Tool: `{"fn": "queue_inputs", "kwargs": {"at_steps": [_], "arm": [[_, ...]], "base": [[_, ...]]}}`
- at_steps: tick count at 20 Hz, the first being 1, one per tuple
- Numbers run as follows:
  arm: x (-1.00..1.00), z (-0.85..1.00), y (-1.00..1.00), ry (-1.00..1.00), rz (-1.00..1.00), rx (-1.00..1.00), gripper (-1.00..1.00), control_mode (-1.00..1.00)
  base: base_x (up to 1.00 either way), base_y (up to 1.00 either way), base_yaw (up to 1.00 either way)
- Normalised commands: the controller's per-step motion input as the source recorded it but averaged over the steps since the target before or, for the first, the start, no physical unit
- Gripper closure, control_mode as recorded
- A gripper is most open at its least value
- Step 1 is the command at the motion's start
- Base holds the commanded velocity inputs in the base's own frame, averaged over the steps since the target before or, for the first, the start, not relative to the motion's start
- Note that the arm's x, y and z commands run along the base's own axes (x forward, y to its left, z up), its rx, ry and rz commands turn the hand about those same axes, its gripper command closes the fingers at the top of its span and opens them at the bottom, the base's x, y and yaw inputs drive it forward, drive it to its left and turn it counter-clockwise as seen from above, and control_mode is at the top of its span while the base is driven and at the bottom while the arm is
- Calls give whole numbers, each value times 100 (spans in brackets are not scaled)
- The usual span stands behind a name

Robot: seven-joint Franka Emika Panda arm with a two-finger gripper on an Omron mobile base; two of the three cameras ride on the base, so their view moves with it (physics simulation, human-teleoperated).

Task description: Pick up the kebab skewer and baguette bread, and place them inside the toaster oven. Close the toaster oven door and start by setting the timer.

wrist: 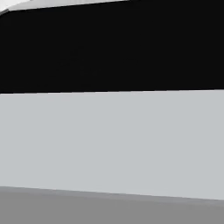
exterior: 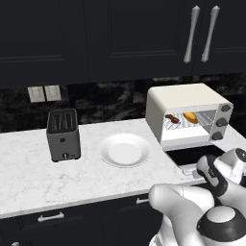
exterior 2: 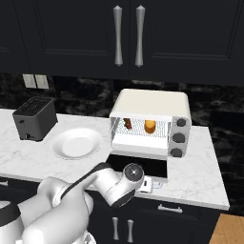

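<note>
The cream toaster oven [exterior: 182, 98] [exterior 2: 152, 102] stands at the back right of the counter. Its door [exterior: 197, 154] [exterior 2: 138, 164] lies folded down flat in front of it. On the wire rack inside, the dark kebab skewer [exterior: 172, 118] [exterior 2: 127, 124] lies to the left of the golden baguette bread [exterior: 190, 116] [exterior 2: 150, 126]. My gripper [exterior 2: 148, 184] [exterior: 189, 169] is low at the door's front edge, by the handle, holding nothing I can see. The hand view is pressed close to a dark panel [wrist: 109, 48] over a pale surface, and my fingertips are hidden.
A white plate [exterior: 103, 151] [exterior 2: 59, 147] sits left of the oven, and a dark grey slot toaster [exterior: 63, 134] [exterior 2: 34, 118] stands further left. Round knobs [exterior: 222, 122] [exterior 2: 178, 137] line the oven's right side. Dark cabinets hang above, and the counter edge runs under my arm.
</note>
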Motion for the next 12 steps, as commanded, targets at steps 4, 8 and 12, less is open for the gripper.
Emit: {"fn": "queue_inputs", "kwargs": {"at_steps": [4,8,12], "arm": [[72,33,16,-13,0,3,-100,-100],[81,32,22,-14,0,0,-100,-100],[87,42,26,-14,0,0,-100,-100]], "base": [[0,0,0],[0,0,0],[0,0,0]]}}
